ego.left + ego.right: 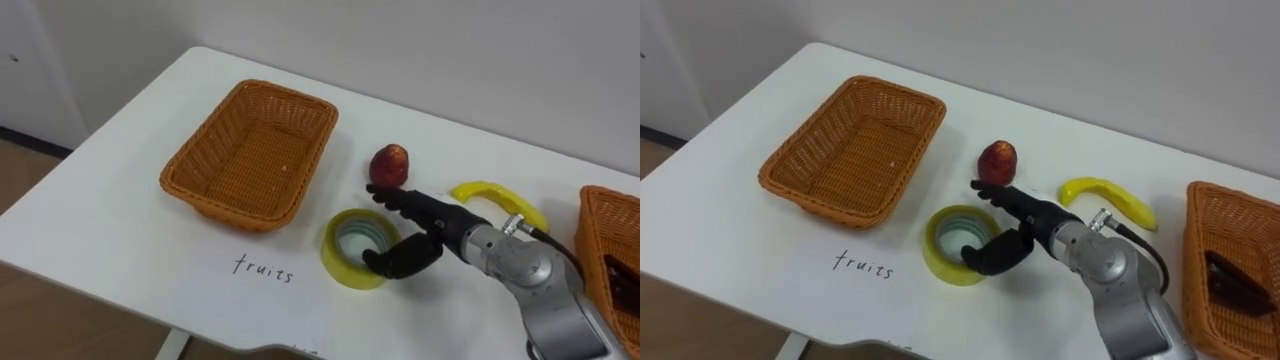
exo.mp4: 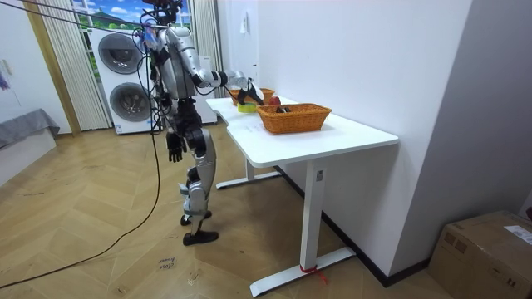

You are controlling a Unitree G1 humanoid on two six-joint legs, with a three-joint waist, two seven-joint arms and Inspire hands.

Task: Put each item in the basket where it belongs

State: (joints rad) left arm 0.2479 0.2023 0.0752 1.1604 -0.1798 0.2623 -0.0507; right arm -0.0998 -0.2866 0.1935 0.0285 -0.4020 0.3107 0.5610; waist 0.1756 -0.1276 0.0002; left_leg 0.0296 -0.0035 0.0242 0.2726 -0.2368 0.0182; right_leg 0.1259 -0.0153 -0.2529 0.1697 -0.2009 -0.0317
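Observation:
An empty wicker basket (image 1: 200,150) stands at the table's left. To its right lie a red apple (image 1: 389,165), a yellow banana (image 1: 490,192) and a yellow tape roll (image 1: 345,262). My right hand (image 1: 420,215) is open, low over the table between them. Its fingers (image 1: 1002,195) stretch out just below the apple, and its thumb (image 1: 990,258) rests against the tape roll's right rim. It holds nothing. A second wicker basket (image 1: 1200,230) at the right edge holds a dark item (image 1: 1230,280). My left hand (image 2: 174,148) hangs at my side in the room view.
A handwritten label (image 1: 263,268) is on the white table (image 1: 120,230) in front of the empty basket. The near table edge runs close below the tape roll. I stand at the table's long front side, with two stacked washing machines (image 2: 125,75) behind me.

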